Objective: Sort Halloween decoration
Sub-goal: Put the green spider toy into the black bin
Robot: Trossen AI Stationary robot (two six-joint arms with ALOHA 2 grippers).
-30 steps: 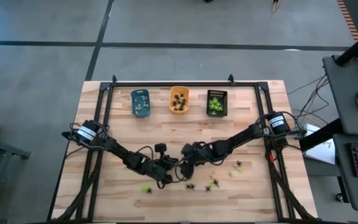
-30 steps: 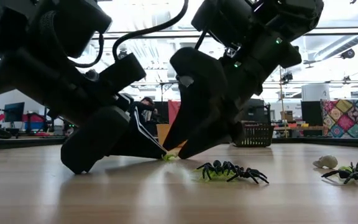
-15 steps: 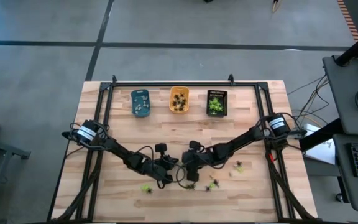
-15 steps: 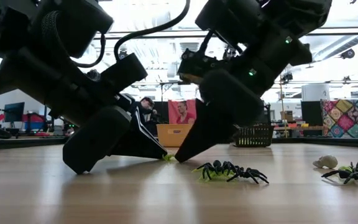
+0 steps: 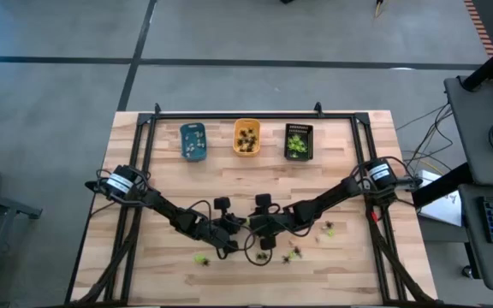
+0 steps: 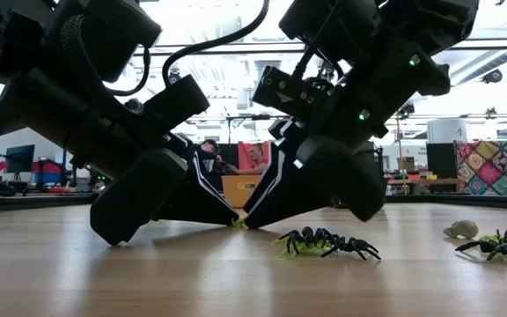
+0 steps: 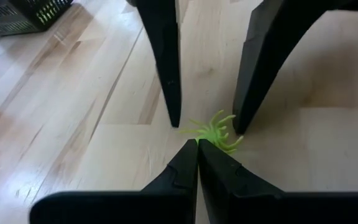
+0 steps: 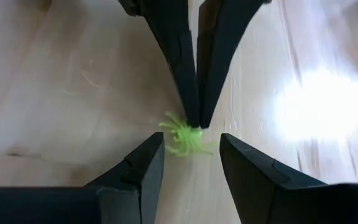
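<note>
far on the wooden table (image 5: pixel 229 180) stand three small trays in a row: blue tray (image 5: pixel 193 140) at left, orange tray (image 5: pixel 246 137) in the middle, black tray (image 5: pixel 298 141) at right, the last two holding tiny spiders. near the table's middle, the left gripper (image 7: pixel 197 144) rests its tips on the wood, fingers clenched together, touching a yellow-green spider (image 7: pixel 218 131). the right gripper (image 8: pixel 190 142) faces it from the right, its fingers parted and straddling that same spider, not yet clamped on it. a green one (image 5: pixel 201 258) lies near the front edge at left. right of the grippers a black spider (image 6: pixel 328 241) lies on another green one, and further right more spiders (image 6: pixel 503 244) lie loose.
</note>
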